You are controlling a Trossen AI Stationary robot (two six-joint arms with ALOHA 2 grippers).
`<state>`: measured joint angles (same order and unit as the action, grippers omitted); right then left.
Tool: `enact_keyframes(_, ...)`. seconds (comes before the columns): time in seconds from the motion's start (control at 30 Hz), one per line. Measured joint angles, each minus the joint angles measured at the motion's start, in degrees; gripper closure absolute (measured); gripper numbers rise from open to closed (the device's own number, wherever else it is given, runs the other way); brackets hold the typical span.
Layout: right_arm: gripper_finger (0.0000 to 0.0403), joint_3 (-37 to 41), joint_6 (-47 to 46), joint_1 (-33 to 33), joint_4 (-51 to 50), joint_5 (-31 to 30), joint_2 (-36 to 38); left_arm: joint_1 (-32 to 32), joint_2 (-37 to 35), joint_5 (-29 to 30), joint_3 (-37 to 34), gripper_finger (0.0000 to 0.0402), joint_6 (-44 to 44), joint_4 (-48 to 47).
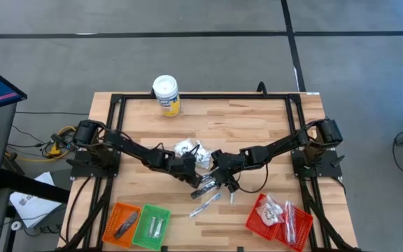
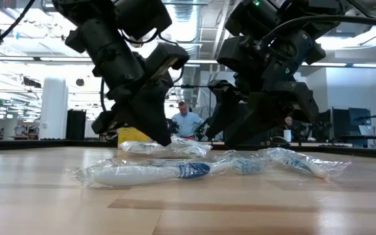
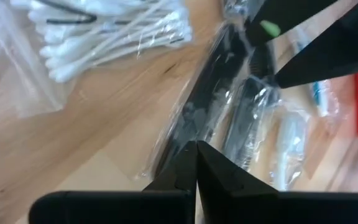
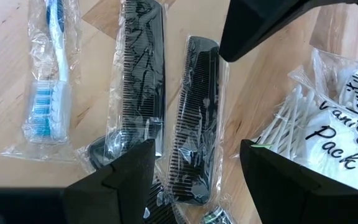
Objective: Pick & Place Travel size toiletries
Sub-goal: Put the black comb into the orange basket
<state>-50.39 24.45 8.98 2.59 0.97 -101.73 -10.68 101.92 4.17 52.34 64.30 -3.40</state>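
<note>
Travel toiletries lie mid-table: white sachets and cotton swabs (image 1: 191, 150), three wrapped black combs (image 4: 138, 74) (image 4: 194, 118) and wrapped toothbrushes (image 4: 48, 81) (image 2: 142, 173). My left gripper (image 1: 189, 168) is shut, its tips (image 3: 196, 146) down at the clear wrapper of a black comb (image 3: 197, 106). My right gripper (image 1: 221, 171) is open and hangs over the combs, its fingers (image 4: 129, 174) standing either side of one wrapped comb without touching it. My left gripper comes down slanting onto the clear wrapper at one end of a black comb (image 3: 188, 134), its two fingers closed together. The comb lies flat on the table. Whether the tips pinch the film or only rest on it, I cannot tell.
A white-lidded yellow canister (image 1: 166, 94) stands at the table's far side. Orange (image 1: 122, 222) and green (image 1: 152, 225) mesh baskets sit at the near left, two red ones (image 1: 278, 218) at the near right, each holding some items. More wrapped sticks (image 1: 207, 203) lie near the front.
</note>
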Motion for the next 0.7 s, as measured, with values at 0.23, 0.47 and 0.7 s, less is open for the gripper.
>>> enact_keyframes(0.23, 0.0175, 0.0, 0.0, -0.05, 0.02, -0.9, 0.0, -0.29, 0.29, -0.17, 0.08, 0.0401, -0.69, -0.84)
enact_keyframes(0.47, 0.0175, 0.0, 0.0, -0.05, 0.21, -1.03, 0.0, -0.51, 1.19, -1.03, 0.11, 0.0401, -1.01, -1.27)
enact_keyframes(0.7, 0.0175, 0.0, -0.01, -0.05, 0.44, -1.05, 0.0, -0.55, 2.04, -1.58, 0.26, 0.0402, 0.67, -2.94)
